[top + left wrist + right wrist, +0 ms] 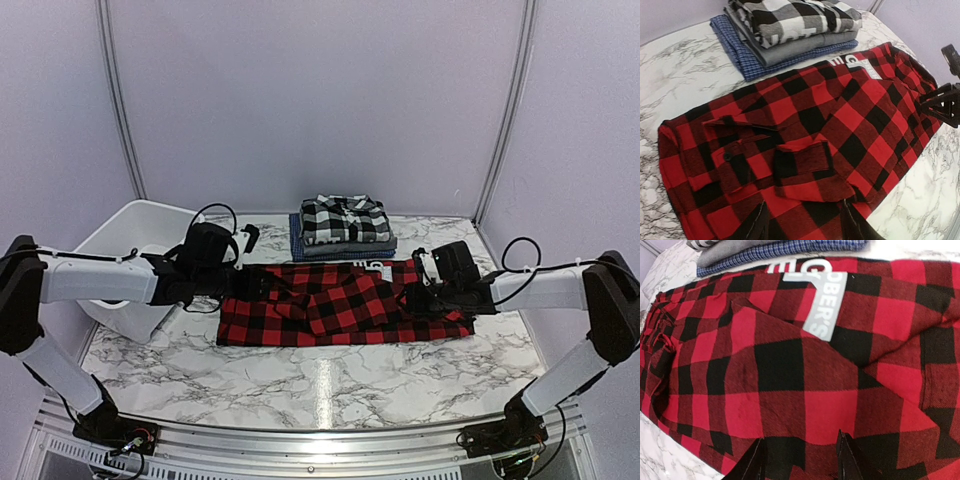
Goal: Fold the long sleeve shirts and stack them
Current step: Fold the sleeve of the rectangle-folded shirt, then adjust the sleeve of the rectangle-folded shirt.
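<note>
Item: red-and-black buffalo check shirt (340, 305), flat on the marble desk (300, 385), sleeves turned in over the body; lies just beside the stack of folded shirts (343, 228), on its near side; long axis runs left to right, parallel to the stack's front edge.
Left gripper (802, 222): over the shirt's end left of the stack; jaws parted about halfway, holding nothing, cloth directly beneath.
Right gripper (800, 460): over the end right of the stack; jaws likewise parted, no cloth gathered between them.
Judgement: each arm is nearest its own end; straightening a turned-in sleeve probably comes next, then placing on the stack.
</note>
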You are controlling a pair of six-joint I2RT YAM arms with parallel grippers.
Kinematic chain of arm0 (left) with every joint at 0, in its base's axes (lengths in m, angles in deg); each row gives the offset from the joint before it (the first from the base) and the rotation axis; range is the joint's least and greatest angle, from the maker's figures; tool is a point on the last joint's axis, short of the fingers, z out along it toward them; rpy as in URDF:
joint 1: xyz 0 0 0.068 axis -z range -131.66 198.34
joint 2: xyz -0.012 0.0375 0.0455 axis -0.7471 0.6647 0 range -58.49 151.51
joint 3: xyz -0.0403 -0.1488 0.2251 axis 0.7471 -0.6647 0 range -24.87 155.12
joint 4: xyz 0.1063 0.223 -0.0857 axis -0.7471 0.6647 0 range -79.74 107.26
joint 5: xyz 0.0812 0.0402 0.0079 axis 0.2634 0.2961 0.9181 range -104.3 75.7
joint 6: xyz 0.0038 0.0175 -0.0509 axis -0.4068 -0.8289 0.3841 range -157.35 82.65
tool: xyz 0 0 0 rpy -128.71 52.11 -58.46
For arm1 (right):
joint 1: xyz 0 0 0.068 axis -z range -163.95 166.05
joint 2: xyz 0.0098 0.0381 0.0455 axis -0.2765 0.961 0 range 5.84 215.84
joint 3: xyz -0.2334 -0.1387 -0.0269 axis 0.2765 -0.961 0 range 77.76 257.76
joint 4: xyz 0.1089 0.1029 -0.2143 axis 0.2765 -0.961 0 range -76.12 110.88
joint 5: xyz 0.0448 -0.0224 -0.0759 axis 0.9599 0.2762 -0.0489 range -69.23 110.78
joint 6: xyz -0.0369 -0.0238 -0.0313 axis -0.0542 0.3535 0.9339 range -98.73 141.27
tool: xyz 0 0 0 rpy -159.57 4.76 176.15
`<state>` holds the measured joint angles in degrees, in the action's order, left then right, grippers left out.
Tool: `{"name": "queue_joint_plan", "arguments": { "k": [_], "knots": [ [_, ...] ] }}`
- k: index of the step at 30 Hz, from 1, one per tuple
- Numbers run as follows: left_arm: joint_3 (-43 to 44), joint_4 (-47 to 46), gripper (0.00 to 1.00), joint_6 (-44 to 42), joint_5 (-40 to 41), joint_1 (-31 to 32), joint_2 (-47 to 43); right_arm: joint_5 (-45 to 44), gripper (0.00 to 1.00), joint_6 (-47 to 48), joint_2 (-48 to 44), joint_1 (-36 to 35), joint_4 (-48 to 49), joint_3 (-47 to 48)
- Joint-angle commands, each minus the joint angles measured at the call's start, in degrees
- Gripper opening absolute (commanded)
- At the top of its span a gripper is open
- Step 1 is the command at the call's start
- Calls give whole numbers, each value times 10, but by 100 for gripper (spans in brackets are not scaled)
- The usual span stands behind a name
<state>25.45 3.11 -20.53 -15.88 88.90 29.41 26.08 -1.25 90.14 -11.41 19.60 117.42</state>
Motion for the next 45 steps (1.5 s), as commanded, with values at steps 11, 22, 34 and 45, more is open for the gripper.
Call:
{"name": "queue_joint_plan", "arguments": {
  "k": [11, 22, 34, 45],
  "knots": [
    [274, 83, 49, 72, 47, 137, 263, 2, 28, -28, 54, -12, 41, 70],
    [274, 113, 50, 112, 60, 137, 307, 63, 15, -59, 105, 42, 109, 4],
    [85, 124, 51, 160, 171, 90, 158, 52, 14, -53, 118, 67, 112, -21],
    [-24, 116, 51, 211, 208, 84, 20, 40, 13, -42, 103, 69, 91, -21]
  ]
}}
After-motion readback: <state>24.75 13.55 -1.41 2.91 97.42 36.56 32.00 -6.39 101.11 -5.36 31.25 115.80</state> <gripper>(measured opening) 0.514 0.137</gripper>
